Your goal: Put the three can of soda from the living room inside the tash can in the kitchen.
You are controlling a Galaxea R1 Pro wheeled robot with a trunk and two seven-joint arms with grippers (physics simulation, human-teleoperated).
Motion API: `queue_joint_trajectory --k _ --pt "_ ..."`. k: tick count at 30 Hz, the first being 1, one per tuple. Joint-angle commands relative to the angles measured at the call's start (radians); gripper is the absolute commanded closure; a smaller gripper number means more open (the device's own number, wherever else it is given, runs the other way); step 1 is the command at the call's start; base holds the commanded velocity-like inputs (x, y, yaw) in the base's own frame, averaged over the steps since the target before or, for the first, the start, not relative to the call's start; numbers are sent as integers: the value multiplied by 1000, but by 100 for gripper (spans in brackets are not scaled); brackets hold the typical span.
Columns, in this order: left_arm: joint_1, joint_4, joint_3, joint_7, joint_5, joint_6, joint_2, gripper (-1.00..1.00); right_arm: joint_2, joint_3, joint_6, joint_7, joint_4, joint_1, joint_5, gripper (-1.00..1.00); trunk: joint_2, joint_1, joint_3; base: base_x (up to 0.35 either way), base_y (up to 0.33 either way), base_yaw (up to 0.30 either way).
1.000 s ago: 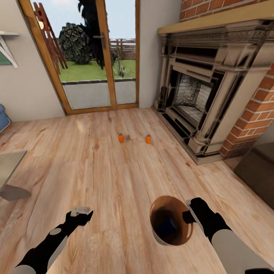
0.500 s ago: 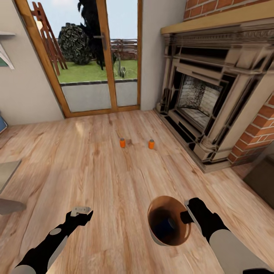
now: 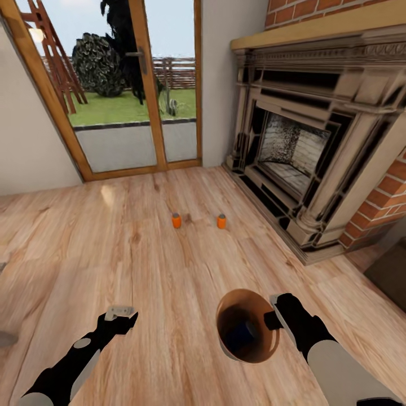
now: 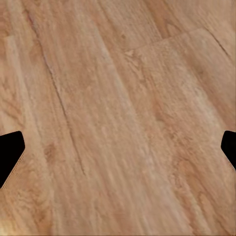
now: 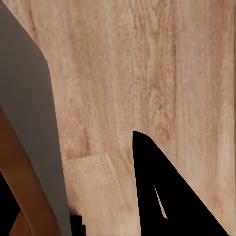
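Two orange cans of soda stand upright on the wood floor ahead, one [image 3: 176, 220] to the left and one [image 3: 221, 221] to the right, near the fireplace hearth. My right gripper [image 3: 274, 317] is shut on the rim of the tash can [image 3: 248, 326], which hangs tilted with its brown inside facing me and something dark at its bottom. In the right wrist view the bin's grey wall [image 5: 34, 123] sits beside a dark finger [image 5: 162, 196]. My left gripper [image 3: 120, 316] hovers low over bare floor, open and holding nothing; in the left wrist view it [image 4: 118, 152] has only planks between its fingertips.
A carved dark fireplace [image 3: 299, 141] with a brick surround fills the right side. A wood-framed glass door [image 3: 129, 84] to the garden stands straight ahead. A dark low bench [image 3: 389, 276] shows at the right edge. Open floor lies between me and the cans.
The camera has moved forward and turned a little, so the cans sit slightly lower and the grey table at the left has slid out of view. Both arms keep their poses.
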Motion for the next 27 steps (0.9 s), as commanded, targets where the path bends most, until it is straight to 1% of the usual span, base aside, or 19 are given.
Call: queue_joint_trajectory --k 1,7,13,27 --pt "0 0 0 0 0 0 0 -100 0 0 -1 3 0 0 -19 100 0 0 0 312 82 -123" --pt "0 0 0 0 0 0 0 -100 3 0 -2 3 0 0 -19 100 0 0 0 313 81 -86" --pt "0 0 0 0 -1 0 0 -100 13 2 -2 3 1 0 -17 100 0 0 0 313 59 9" --pt "0 1 0 0 -1 0 0 -100 20 3 -2 3 3 1 -17 100 0 0 5 315 3 193"
